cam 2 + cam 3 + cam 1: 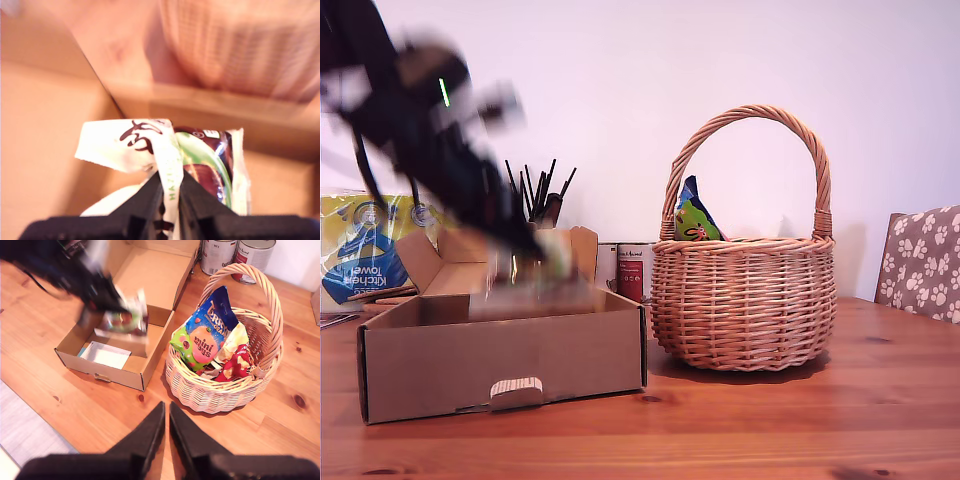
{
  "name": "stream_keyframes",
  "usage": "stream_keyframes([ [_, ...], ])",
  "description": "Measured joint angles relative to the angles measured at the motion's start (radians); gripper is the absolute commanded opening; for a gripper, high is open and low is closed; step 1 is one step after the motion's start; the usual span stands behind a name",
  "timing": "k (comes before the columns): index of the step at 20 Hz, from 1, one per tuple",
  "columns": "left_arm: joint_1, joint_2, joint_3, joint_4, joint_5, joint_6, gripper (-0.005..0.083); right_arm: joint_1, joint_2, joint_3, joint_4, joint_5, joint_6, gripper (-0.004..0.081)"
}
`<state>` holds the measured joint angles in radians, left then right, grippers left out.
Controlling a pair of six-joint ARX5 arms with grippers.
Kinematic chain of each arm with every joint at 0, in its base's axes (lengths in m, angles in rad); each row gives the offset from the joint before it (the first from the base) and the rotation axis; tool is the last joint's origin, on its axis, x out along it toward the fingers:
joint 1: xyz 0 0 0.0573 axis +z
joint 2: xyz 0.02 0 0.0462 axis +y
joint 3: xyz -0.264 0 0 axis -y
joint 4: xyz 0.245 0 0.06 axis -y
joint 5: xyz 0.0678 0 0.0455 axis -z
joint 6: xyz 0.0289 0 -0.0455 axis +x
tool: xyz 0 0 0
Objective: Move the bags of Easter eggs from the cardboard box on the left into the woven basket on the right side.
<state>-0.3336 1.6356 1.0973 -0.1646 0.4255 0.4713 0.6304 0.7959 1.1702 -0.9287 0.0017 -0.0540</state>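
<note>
My first gripper (pixel 170 192) clenched on white bag (pixel 150 145), held over cardboard box (pixel 505 355), woven basket (pixel 745 300) beyond it. My second gripper (pixel 166 415) empty, fingers nearly together, high above table (pixel 100 410); below it basket holds green bag (pixel 200 340). Flat white packet (pixel 107 356) lies in box.

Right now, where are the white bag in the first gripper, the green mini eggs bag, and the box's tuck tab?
white bag (pixel 150 142), first wrist view, its crinkled top above the pinch.
green mini eggs bag (pixel 200 342), second wrist view, its printed front.
tuck tab (pixel 516 391), exterior view, centre of the tab in the cardboard box's front wall.
</note>
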Motion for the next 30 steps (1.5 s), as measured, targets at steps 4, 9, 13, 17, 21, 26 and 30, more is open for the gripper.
stream_keyframes([
  [4,-0.084,-0.147,0.0,0.035,0.108,-0.109,-0.0024,0.0,0.0,0.0,0.01,0.0,0.0,-0.0012],
  [9,-0.231,-0.125,0.0,0.107,0.095,-0.191,-0.0024,0.0,0.0,0.0,0.032,0.0,0.0,-0.0012],
  [13,-0.291,-0.106,0.0,0.264,0.037,-0.225,-0.0024,0.0,0.0,0.0,0.033,0.0,0.0,-0.0012],
  [17,-0.311,0.006,0.0,0.452,0.007,-0.252,-0.0024,0.0,0.0,0.0,0.034,0.0,0.0,-0.0012],
  [21,-0.32,0.154,0.047,0.526,-0.009,-0.261,-0.0024,0.0,0.0,0.0,0.031,-0.013,0.0,-0.0012],
  [26,-0.32,0.33,0.293,0.478,-0.024,-0.26,-0.0024,0.0,0.0,0.0,0.03,-0.022,0.0,-0.0012],
  [30,-0.32,0.445,0.392,0.401,-0.05,-0.259,-0.0024,0.0,0.0,0.0,0.03,-0.025,0.0,-0.0012],
])
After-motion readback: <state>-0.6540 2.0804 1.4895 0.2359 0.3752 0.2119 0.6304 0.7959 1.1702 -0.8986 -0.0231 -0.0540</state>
